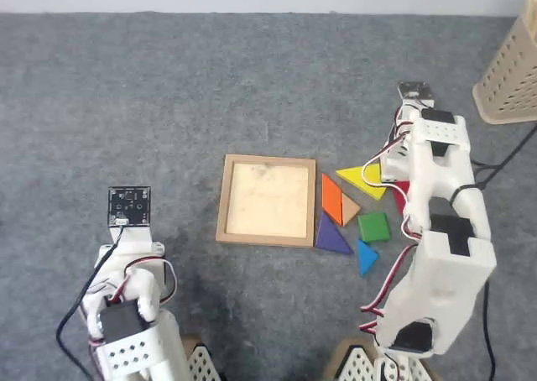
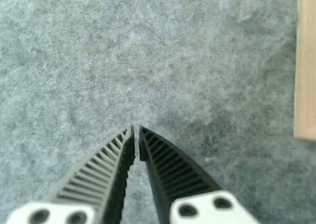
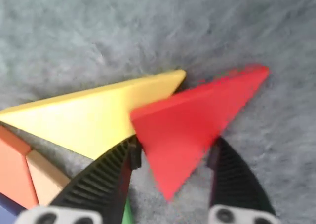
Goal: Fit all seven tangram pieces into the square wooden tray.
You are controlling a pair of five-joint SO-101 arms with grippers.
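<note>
red triangle [image 3: 197,125] in right tool [image 3: 174,147], long axis pointing outward

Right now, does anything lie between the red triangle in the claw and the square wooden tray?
Yes: the yellow triangle, orange piece and tan triangle lie on the grey carpet between the red triangle and the square wooden tray.
</note>
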